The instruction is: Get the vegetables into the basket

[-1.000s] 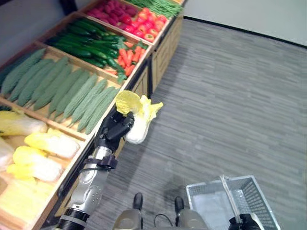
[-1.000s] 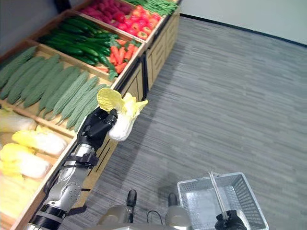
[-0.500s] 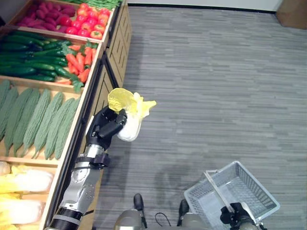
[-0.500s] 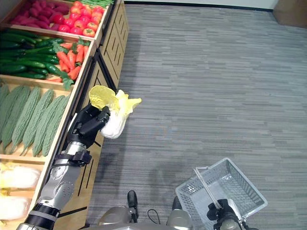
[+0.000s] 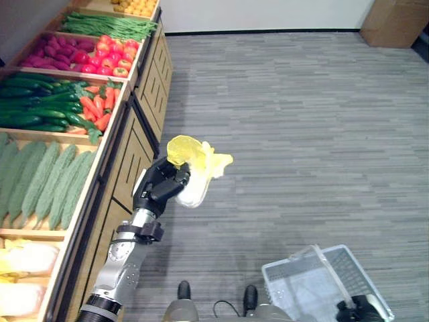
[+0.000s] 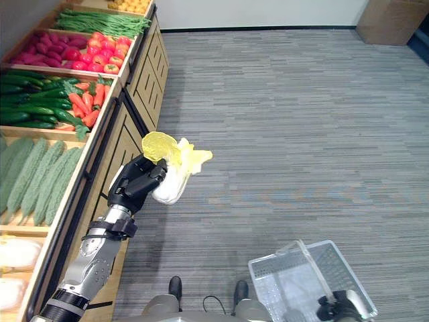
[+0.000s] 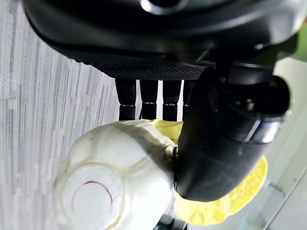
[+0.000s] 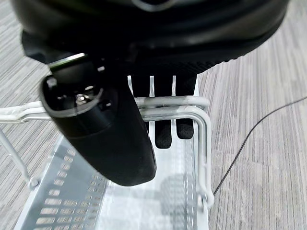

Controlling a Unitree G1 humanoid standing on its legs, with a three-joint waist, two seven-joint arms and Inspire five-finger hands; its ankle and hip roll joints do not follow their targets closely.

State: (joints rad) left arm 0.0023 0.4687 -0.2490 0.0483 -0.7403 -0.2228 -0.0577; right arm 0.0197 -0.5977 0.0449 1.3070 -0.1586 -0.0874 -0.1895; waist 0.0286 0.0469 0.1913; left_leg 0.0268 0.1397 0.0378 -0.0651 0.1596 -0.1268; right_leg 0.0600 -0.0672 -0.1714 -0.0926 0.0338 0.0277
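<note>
Cabbage aloft, basket low on the floor side

A pale white-stemmed napa cabbage with frilly yellow leaves [image 5: 196, 169] is held above the grey floor, leaves pointing away from the stand. The light grey plastic mesh shopping basket with a wire handle [image 6: 281, 275] hangs well apart from it, apparently empty.

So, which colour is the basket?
The basket is light grey plastic mesh, best seen in the right eye view.

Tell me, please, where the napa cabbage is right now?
The napa cabbage is gripped in the left hand, held over the grey floor just beside the wooden produce stand, up and left of the basket.
</note>
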